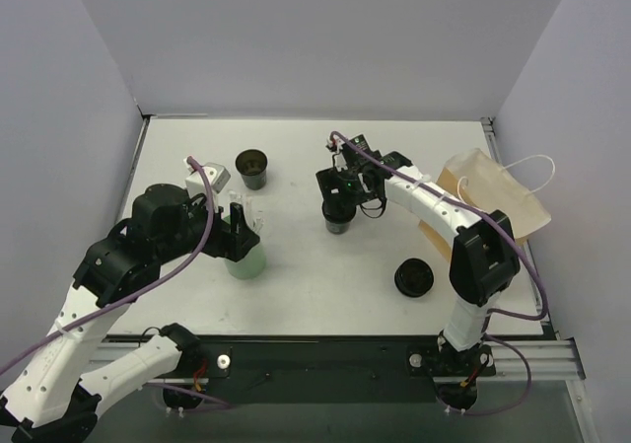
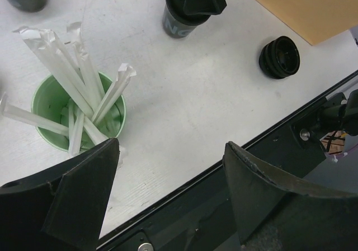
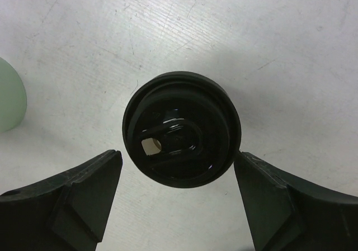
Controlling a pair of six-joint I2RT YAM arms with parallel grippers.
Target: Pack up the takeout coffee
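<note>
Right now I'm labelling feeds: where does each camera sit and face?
Top external: above, behind the bases, looking down at the table; left arm, right arm show.
Left wrist: angled down on green straw cup; left fingers show.
Right wrist: straight down on lidded black cup; right fingers show.
All three share that cup.

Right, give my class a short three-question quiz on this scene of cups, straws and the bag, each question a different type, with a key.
1. True or false: the green cup holds wrapped straws.
2. Which gripper has its fingers open on either side of the lidded black cup? A) left B) right
3. Fill in: the paper bag lies on the robot's ____ side.
Key: 1 true; 2 B, the right gripper; 3 right.
</note>
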